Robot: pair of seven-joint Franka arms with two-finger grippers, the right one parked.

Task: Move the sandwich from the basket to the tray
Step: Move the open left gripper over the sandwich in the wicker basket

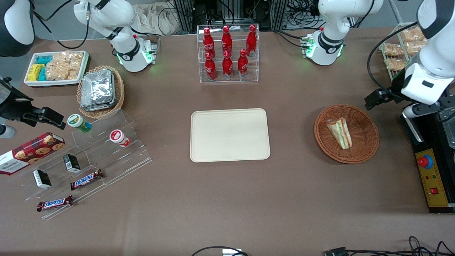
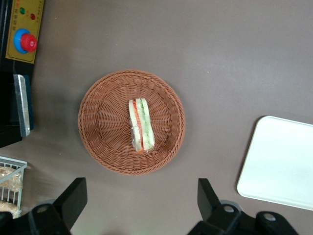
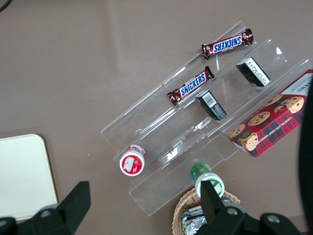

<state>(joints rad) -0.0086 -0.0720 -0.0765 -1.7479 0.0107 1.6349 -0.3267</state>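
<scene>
Sandwich point(image 1: 340, 133) lies in basket point(image 1: 366, 122), lengthwise toward front camera; hand point(image 2: 139, 205) spread above.

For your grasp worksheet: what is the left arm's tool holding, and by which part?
Nothing. The open tool hovers above the reddish-brown wicker basket, clear of the wrapped wedge sandwich.

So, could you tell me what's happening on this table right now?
The left arm is set to move the sandwich from the basket to the tray. Nothing is picked up yet: the sandwich lies in the basket, the tray is bare, and the gripper hangs above the basket, jaws open, holding nothing.
</scene>
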